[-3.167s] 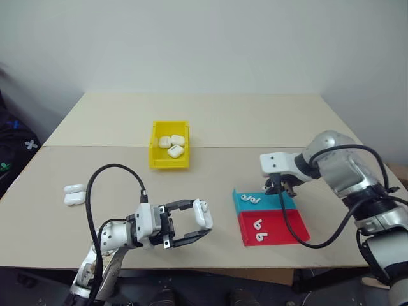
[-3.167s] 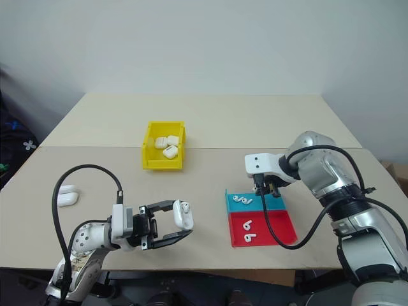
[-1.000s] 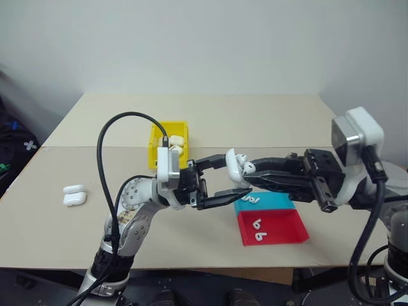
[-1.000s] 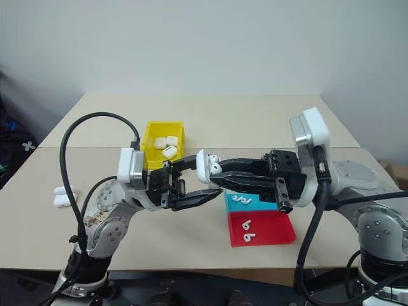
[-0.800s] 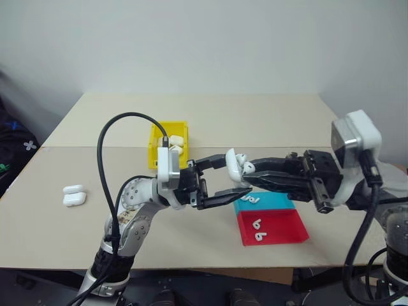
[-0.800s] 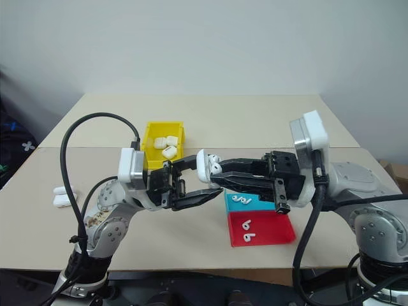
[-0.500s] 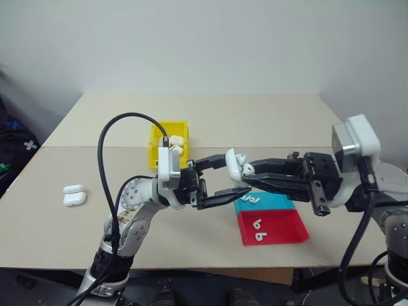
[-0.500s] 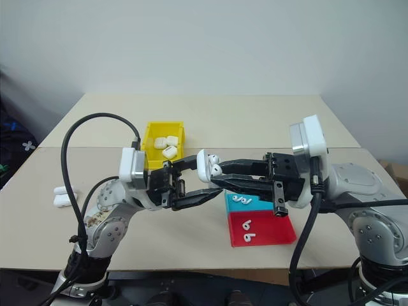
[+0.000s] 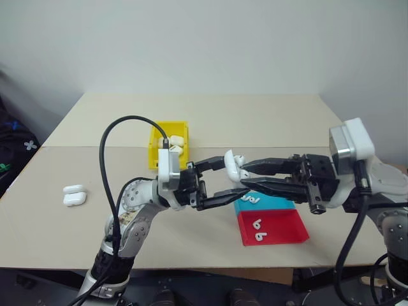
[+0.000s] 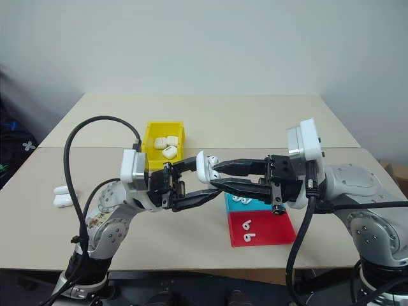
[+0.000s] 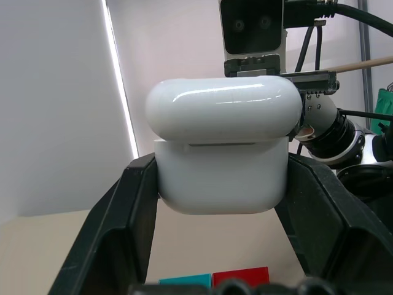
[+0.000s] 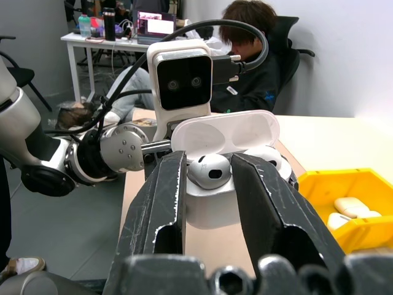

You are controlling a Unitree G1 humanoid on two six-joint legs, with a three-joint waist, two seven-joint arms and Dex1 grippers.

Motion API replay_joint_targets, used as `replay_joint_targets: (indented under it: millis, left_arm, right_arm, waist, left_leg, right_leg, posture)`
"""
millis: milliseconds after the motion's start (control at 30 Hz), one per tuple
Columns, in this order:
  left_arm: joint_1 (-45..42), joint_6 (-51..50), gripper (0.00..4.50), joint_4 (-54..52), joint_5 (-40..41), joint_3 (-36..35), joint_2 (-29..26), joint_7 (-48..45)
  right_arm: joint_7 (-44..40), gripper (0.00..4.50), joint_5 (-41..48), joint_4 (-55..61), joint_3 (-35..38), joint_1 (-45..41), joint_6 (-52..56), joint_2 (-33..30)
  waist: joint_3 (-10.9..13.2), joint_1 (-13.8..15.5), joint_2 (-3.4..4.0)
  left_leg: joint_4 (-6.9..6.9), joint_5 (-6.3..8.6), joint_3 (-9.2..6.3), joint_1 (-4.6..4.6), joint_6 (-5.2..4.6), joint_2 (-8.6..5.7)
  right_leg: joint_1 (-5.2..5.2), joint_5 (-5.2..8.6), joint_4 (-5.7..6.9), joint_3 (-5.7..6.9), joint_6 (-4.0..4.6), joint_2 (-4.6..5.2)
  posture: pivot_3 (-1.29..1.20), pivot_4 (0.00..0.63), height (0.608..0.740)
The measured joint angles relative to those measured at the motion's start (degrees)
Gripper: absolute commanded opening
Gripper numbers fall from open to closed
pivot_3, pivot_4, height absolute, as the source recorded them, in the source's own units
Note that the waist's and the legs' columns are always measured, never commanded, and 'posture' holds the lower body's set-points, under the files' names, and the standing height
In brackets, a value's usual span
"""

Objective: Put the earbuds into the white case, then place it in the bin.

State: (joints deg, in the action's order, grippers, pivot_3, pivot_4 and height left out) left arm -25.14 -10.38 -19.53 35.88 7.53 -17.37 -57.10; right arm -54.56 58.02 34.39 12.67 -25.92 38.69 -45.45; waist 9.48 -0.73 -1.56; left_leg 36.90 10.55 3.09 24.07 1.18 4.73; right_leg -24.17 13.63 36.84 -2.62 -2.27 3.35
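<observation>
My left gripper (image 9: 233, 175) is raised above the table's middle, shut on the white case (image 9: 231, 167), which stands with its lid (image 12: 224, 132) flipped open. Two earbuds (image 12: 209, 171) sit in the case's wells. My right gripper (image 9: 247, 174) reaches in level from the right, open, with one black finger (image 12: 161, 196) on each side of the nearer earbud, at the case's mouth. Behind the left arm, the yellow bin (image 9: 155, 150) stands on the table with several white cases inside.
A shallow blue-and-red tray (image 9: 280, 226) lies under the right arm, with loose earbuds (image 9: 253, 200) in both halves. Two more white cases (image 9: 74, 194) rest at the table's left. A person (image 12: 245, 55) sits at a desk beyond the table.
My right gripper's fingers have spread apart around the earbud in the case, and its wrist has turned from pointing down to level. The left gripper and the case have moved up.
</observation>
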Motion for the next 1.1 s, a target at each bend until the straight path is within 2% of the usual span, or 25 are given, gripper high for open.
replay_joint_targets:
  millis: [267,433,467,533,633,767,933,1100]
  left_arm:
    - [0.01,0.18,2.78,0.32,-0.03,0.01,0.30,0.05]
    - [-0.11,0.33,2.78,1.93,-0.57,0.14,0.81,-0.16]
    - [-0.27,0.32,2.78,2.41,-0.80,0.16,0.80,-0.21]
    - [-1.68,0.27,2.78,3.84,-1.97,0.64,0.84,-0.30]
    - [-4.07,0.36,2.78,6.25,-4.32,1.64,0.53,-1.03]
    - [-6.69,1.26,2.78,9.12,-6.04,2.23,1.04,-1.80]
    - [-8.03,2.63,2.78,11.53,-8.18,2.52,1.06,-2.42]
    - [-8.32,2.94,2.78,11.61,-9.88,2.72,2.05,-1.89]
  right_arm:
    - [-2.20,1.53,-1.09,-1.68,3.71,0.26,-6.07,0.14]
    - [-2.91,1.53,-0.31,-6.14,4.80,-5.34,-5.65,-2.98]
    - [-3.68,1.53,-0.21,-7.21,4.15,-7.35,-4.95,-3.94]
    - [-5.62,0.94,0.57,-10.04,1.21,-13.68,-2.58,-5.71]
    - [-6.35,0.05,-0.06,-13.46,-3.48,-21.36,-0.42,-4.86]
    - [-7.32,0.05,-2.24,-16.20,-10.17,-27.94,2.12,-2.73]
    - [-8.62,0.05,-8.59,-17.80,-15.76,-31.13,1.63,0.18]
    - [-11.53,0.05,-15.98,-18.17,-20.66,-32.01,-0.07,0.17]
  waist:
    - [0.00,0.03,0.00]
    - [0.00,-0.10,0.00]
    - [0.00,-0.12,0.00]
    - [0.00,-0.21,0.01]
    - [0.00,-0.21,0.01]
    - [0.00,-0.07,0.02]
    - [0.00,0.07,0.02]
    - [0.00,0.07,0.02]
  left_leg:
    - [0.00,0.00,0.01,0.01,0.00,0.00]
    - [-0.01,0.00,0.01,-0.02,-0.01,0.01]
    - [-0.01,-0.01,0.02,-0.02,-0.01,0.01]
    - [-0.02,-0.01,0.00,-0.02,-0.02,0.02]
    - [-0.02,-0.01,0.03,-0.01,-0.02,0.02]
    - [-0.02,0.02,0.03,0.11,-0.06,0.02]
    - [-0.02,0.03,0.02,0.21,-0.09,0.00]
    - [-0.02,0.04,0.03,0.21,-0.09,0.00]
  right_leg:
    - [0.01,-0.01,-0.02,0.00,-0.01,0.01]
    - [-0.02,-0.01,0.00,-0.01,0.01,-0.02]
    - [-0.03,-0.01,0.01,-0.02,0.01,-0.01]
    - [-0.02,-0.02,-0.01,0.00,0.03,-0.02]
    - [-0.06,-0.02,-0.01,-0.02,0.03,-0.02]
    - [-0.12,-0.17,-0.04,0.00,0.29,0.00]
    - [-0.18,-0.20,-0.09,0.04,0.33,0.01]
    - [-0.18,-0.20,-0.09,0.05,0.32,0.02]
  posture:
    - [0.00,0.150,0.740]
    - [0.00,0.150,0.740]
    - [0.00,0.150,0.740]
    - [0.00,0.150,0.740]
    - [0.00,0.150,0.740]
    - [0.00,0.150,0.740]
    - [0.00,0.150,0.740]
    - [0.00,0.150,0.740]
